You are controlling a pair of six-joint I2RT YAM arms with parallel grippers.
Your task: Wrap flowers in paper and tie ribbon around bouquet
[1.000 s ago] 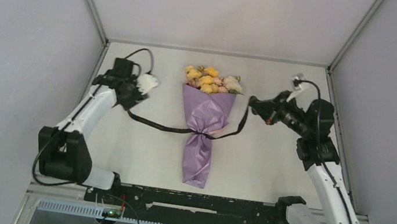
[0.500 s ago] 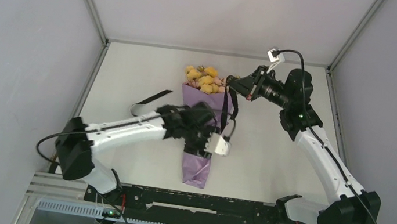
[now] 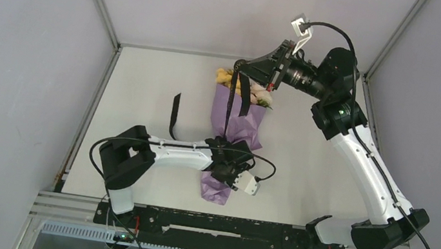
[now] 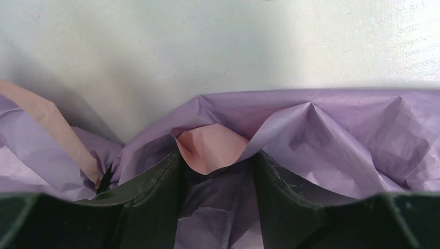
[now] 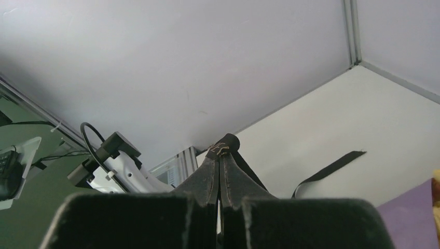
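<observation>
Crinkly lilac bouquet (image 3: 237, 124) lies flat on the worktop (image 3: 145, 88), left gripper (image 4: 215, 166) folded low, jaws partly apart astride its pinched waist, can't tell if squeezing, right gripper (image 3: 240, 74) raised high pinching the floppy black ribbon (image 3: 229, 103) tight above the blooms (image 3: 223, 78).

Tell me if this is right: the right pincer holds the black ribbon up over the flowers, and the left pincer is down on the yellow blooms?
Not quite. The left pincer sits at the narrow lower end of the purple paper, away from the flowers; the top view shows it. The right pincer does hold the black ribbon over them.
</observation>
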